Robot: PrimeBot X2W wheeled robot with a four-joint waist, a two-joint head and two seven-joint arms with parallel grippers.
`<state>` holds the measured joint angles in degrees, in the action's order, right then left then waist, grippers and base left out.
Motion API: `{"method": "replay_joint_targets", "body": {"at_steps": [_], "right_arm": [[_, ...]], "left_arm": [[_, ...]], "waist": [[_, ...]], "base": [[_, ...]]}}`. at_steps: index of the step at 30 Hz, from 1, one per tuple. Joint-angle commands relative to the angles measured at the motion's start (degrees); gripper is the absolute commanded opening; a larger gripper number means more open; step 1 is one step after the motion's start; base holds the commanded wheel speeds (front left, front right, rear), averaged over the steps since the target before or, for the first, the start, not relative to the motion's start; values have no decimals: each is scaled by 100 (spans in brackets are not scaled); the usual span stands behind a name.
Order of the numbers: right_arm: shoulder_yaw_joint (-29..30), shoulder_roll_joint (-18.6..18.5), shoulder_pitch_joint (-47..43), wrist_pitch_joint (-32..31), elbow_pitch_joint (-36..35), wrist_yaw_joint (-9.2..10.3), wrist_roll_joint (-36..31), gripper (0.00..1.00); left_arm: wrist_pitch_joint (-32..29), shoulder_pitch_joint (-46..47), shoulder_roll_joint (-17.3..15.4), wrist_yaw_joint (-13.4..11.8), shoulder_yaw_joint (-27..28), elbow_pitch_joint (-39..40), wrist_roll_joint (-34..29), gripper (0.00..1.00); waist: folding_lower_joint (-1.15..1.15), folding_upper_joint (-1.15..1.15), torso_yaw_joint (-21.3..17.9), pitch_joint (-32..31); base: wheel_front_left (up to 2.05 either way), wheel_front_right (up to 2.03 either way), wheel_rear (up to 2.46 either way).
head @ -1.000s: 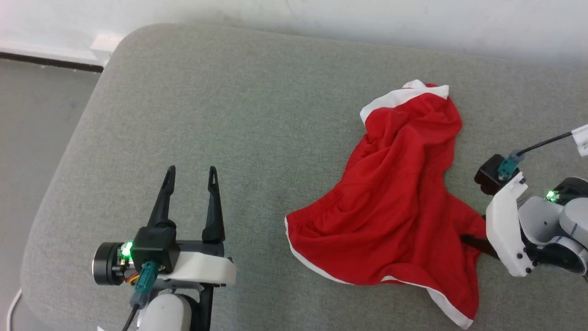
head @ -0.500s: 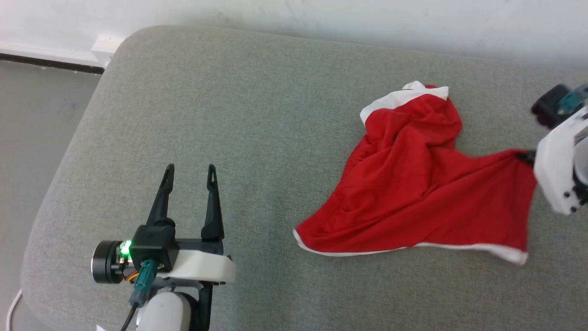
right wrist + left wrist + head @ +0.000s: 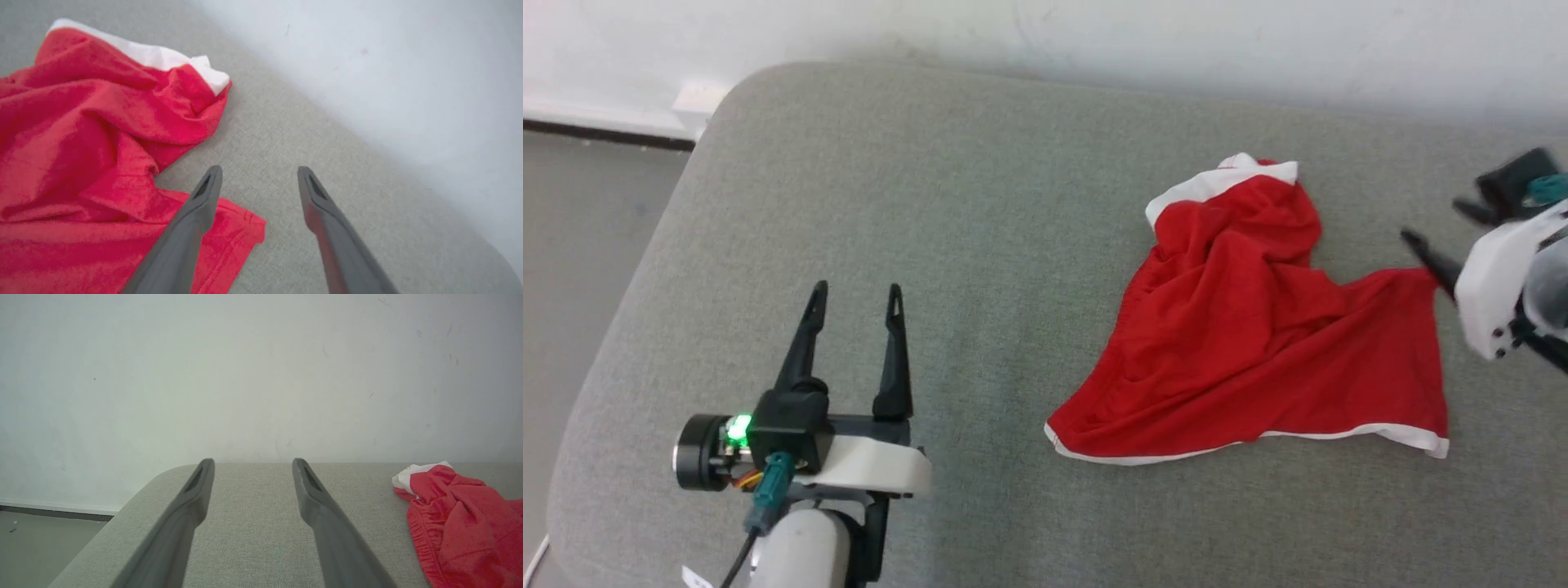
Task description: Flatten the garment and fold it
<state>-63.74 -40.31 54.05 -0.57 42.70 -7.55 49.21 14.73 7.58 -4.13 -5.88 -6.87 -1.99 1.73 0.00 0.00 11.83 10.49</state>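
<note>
Releasing the stretched corner, the right gripper spreads its fingers; left gripper fingers likewise apart; garment lies wider, flattening incomplete.

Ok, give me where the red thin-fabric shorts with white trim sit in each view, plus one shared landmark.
Head view: red thin-fabric shorts lie crumpled right of centre on the grey cushion.
Left wrist view: shorts at the lower right edge.
Right wrist view: shorts across the left half, reaching bottom centre.
Shared landmark: the white band at the shorts' wall-side end.
</note>
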Motion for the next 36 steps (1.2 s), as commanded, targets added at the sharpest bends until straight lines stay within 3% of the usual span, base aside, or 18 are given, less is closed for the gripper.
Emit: {"method": "replay_joint_targets", "body": {"at_steps": [1,4,7,11,16,20,24,29,36], "right_arm": [[118,8,-10,260,50,6,-88,100],[553,57,-106,1218,147,6,-385,100],[1214,155,-323,1523,31,6,-633,100],[2942,334,-966,1553,-913,6,-1430,100],[5025,1060,-2692,1555,-2458,6,-2760,100],[6039,1825,-3833,1555,-3515,6,-3526,100],[6364,2284,-4631,1556,-4111,6,-3928,100],[6499,2540,-5096,1556,-4297,6,-4196,100],[6413,2762,-5139,1556,-4179,6,-4334,100]], "left_arm": [[27,106,-66,56,52,-26,-44,100],[27,182,-198,207,132,-79,5,100],[27,344,-332,507,149,-303,130,100],[-11,781,-599,991,32,-754,261,100],[-845,1515,-1009,1302,-529,-1002,513,100],[-1721,1997,-1527,1333,-1483,-1004,1017,100],[-2626,2421,-2104,1335,-2614,-862,1803,100],[-3765,2910,-2672,1336,-3899,-671,2892,100],[-4775,3493,-2974,1336,-5311,-742,4129,100]], "waist": [[0,0,-170,-186],[0,0,-319,-337],[0,0,-431,-453],[0,0,-522,-530],[0,0,-560,-591],[0,0,-625,-588],[0,0,-704,-528],[0,0,-835,-412],[0,0,-1055,-235]], "base": [[0,0,0],[0,0,0],[0,0,0],[0,0,0],[0,0,0],[0,0,0],[0,0,0],[0,0,0],[0,0,0]]}}
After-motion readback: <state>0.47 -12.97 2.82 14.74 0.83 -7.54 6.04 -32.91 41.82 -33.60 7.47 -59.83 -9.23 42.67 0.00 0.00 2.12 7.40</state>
